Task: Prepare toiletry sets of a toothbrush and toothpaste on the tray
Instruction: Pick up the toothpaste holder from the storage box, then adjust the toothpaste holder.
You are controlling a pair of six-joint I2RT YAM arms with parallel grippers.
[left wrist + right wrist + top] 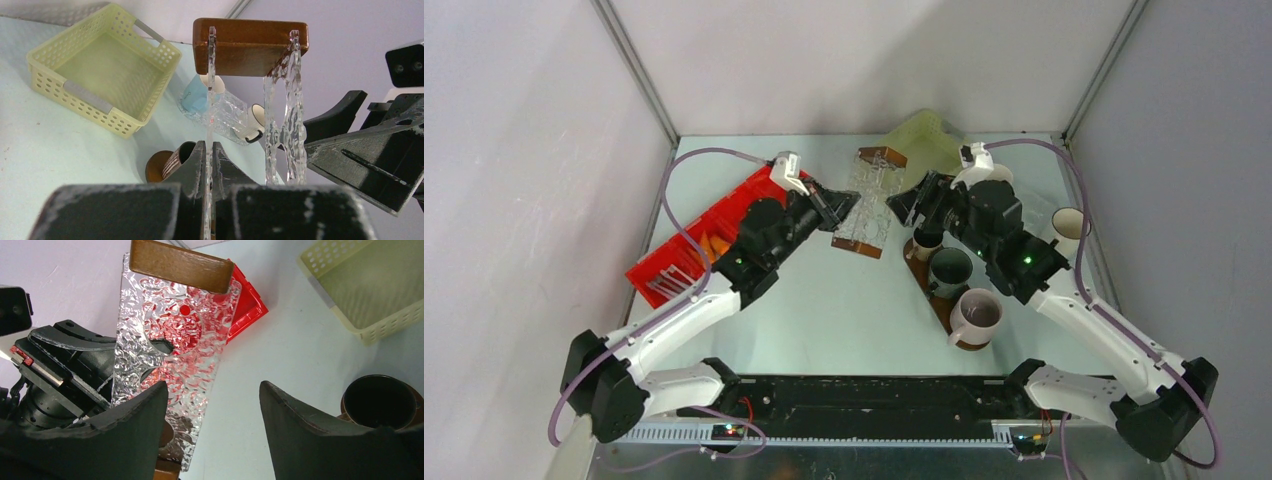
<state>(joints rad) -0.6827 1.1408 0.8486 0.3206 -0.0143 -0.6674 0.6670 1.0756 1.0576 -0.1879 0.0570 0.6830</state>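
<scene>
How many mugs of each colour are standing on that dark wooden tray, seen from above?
Dark brown mug: 1
Dark green mug: 1
Mauve-grey mug: 1
Total on the tray: 3
The cream mug at the right stands off the tray and is not counted.

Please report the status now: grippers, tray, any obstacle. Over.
Left gripper: jaws shut on clear rack. Right gripper: jaws open, beside rack. Tray: three mugs, no toothbrush or tube seen. Rack sits between the two grippers.
</scene>
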